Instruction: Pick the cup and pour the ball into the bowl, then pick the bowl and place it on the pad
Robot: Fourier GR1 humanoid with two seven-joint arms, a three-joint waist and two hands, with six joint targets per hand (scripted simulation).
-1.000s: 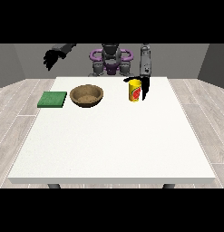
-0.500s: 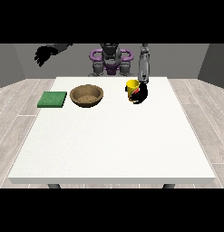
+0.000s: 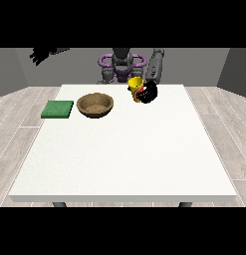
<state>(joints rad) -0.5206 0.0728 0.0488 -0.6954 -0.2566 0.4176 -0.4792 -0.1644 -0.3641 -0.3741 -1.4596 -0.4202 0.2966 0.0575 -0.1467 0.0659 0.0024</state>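
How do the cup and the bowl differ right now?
The cup is yellow, narrow and tall; the bowl is brown, wide and shallow. The cup is lifted off the table, held by the robot hand at the view's right, while the bowl rests on the table, untouched, beside the green pad. Both are open-topped containers.

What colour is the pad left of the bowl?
Green; the pad shows best in the front view, beside the brown bowl.

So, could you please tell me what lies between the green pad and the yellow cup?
In the front view, the brown bowl sits between the green pad and the yellow cup.
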